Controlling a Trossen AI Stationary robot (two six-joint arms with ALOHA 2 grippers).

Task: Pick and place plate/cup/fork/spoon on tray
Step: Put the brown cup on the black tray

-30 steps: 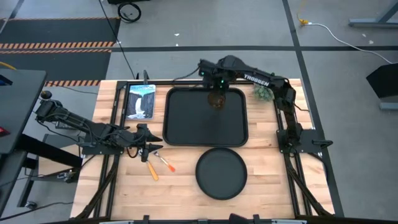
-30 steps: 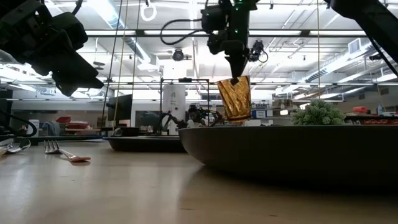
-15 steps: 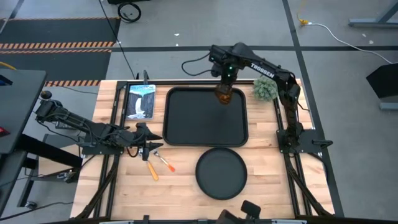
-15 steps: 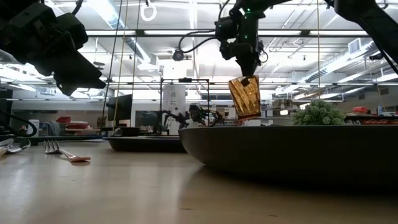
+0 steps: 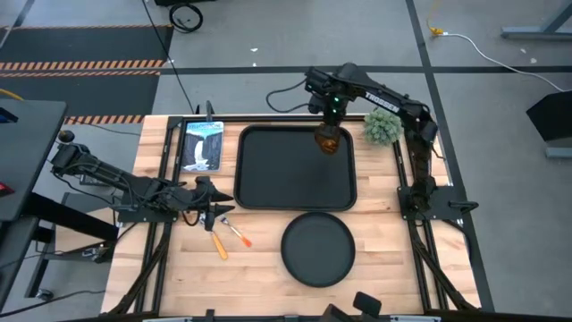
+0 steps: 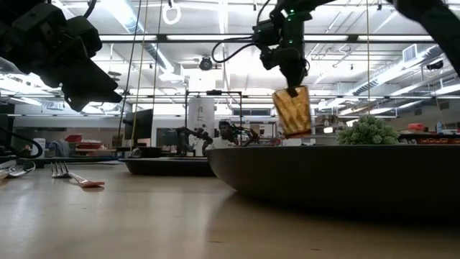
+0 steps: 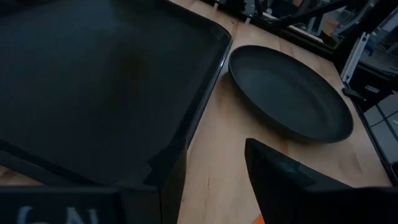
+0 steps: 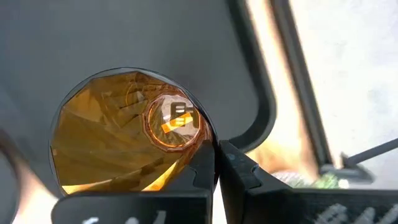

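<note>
My right gripper (image 5: 327, 123) is shut on the amber ribbed cup (image 5: 328, 140) above the far right part of the black rectangular tray (image 5: 268, 174). The cup also shows in the low view (image 6: 292, 111) and the right wrist view (image 8: 118, 140). My left gripper (image 5: 217, 202) is open and empty beside the tray's near left corner, well above the table. The fork (image 5: 238, 235) and spoon (image 5: 218, 244) lie flat on the wood near it. The round black plate (image 5: 318, 249) lies on the table in front of the tray. My right gripper pinches the cup's rim (image 8: 205, 140) on one side, one finger (image 8: 200, 171) inside the cup and one (image 8: 244, 177) outside. The fingers come from above, pointing down. The cup hangs tilted below them (image 6: 291, 92), clear of the tray.
A small green plant (image 5: 382, 130) stands just right of the tray's far right corner, close to the cup. A picture card (image 5: 202, 145) lies left of the tray. Dark rails (image 5: 166, 161) frame the table's sides.
My right gripper has carried the cup toward the table's right edge, from over the tray's far middle to over its far right corner. The cup stays tilted and hanging below the fingers.
</note>
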